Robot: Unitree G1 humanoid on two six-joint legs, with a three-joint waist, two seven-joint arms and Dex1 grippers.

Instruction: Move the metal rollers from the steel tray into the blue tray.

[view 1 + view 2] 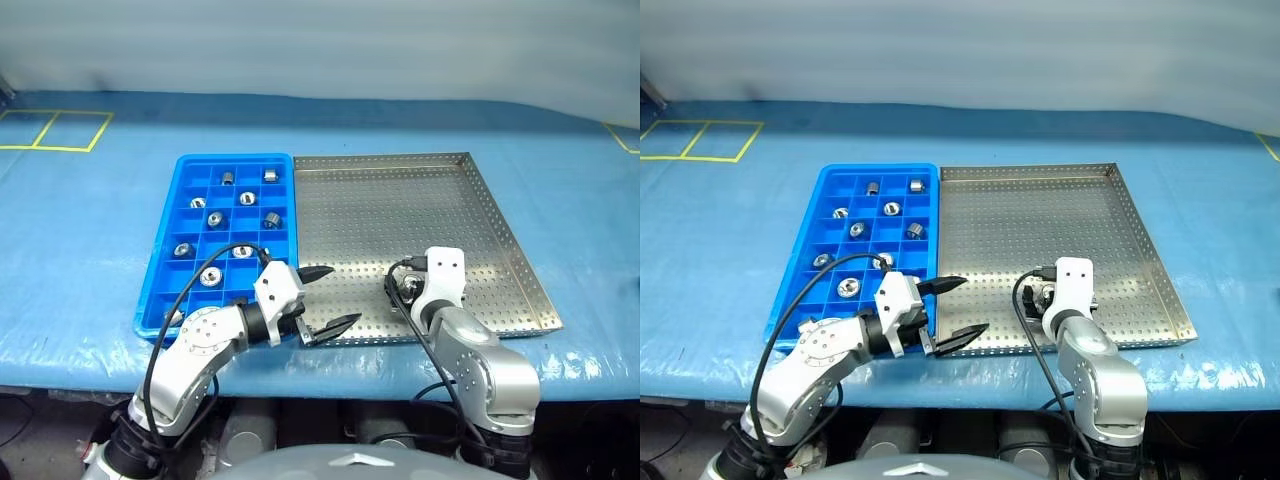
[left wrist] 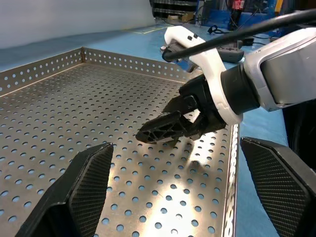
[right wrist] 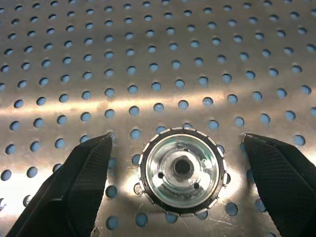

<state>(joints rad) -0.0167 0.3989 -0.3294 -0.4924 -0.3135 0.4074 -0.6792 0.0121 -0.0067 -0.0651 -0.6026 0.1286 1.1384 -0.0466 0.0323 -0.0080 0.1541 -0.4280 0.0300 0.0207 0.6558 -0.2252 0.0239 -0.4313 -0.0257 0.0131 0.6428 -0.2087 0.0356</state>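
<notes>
Seen from the head camera, a bright blue plastic tray [image 1: 165,285] divided into small square compartments lies touching the left side of a large shallow perforated steel tray [image 1: 420,215] on a blue-covered tabletop [image 1: 90,220]; at least ten small shiny silver metal rollers [image 1: 214,220] sit one to a compartment in the blue tray. The left pincer [image 1: 327,297] hangs wide open and empty over the steel tray's near left corner, while the right pincer [image 1: 1042,297] points down at the tray's floor, where one last roller [image 1: 1046,295] can just be made out. In the left wrist view, the right pincer's black fingers [image 2: 163,129] angle down toward the perforated floor. In the right wrist view, that roller stands upright on the steel floor between the widely spread fingers [image 3: 64,190], neither touching it.
</notes>
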